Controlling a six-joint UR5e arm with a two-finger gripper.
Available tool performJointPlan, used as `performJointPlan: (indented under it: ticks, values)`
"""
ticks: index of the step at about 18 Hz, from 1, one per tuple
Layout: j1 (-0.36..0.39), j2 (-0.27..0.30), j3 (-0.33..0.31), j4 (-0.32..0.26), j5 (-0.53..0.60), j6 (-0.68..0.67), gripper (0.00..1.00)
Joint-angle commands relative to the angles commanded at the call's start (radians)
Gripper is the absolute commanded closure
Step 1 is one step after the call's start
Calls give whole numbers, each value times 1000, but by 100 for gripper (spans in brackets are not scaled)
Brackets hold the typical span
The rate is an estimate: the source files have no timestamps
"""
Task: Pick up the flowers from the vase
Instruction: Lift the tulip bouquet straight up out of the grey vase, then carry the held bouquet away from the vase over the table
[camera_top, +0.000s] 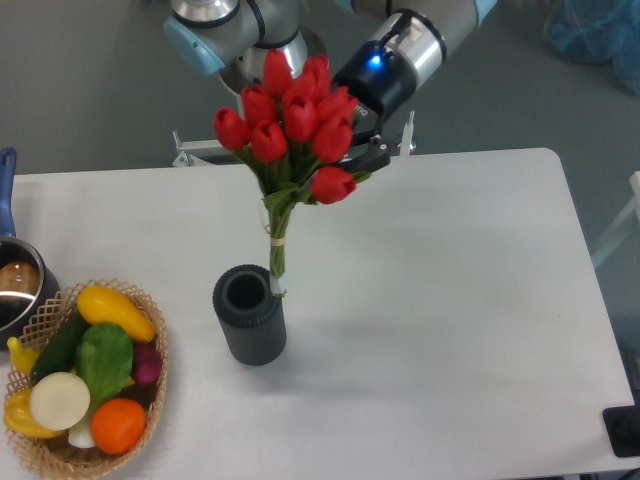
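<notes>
The flowers (295, 125), a bunch of red tulips with green leaves and tied stems, hang in the air above the table. My gripper (358, 165) is shut on them just behind the blooms, mostly hidden by the petals. The stem ends (277, 275) sit at the right rim of the vase (248, 315), outside its mouth, which shows dark and hollow. The vase is a short dark grey ribbed cylinder standing upright on the white table.
A wicker basket (150, 385) of colourful vegetables sits at the front left. A metal pot (18, 285) with a blue handle is at the left edge. The robot base (240, 40) stands behind the table's far edge.
</notes>
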Motion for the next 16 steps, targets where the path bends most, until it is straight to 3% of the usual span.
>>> performJointPlan:
  ticks: [9,16]
  values:
    - [58,-113,104,8,6,5,56]
    - [95,-126,109,8,8,11,56]
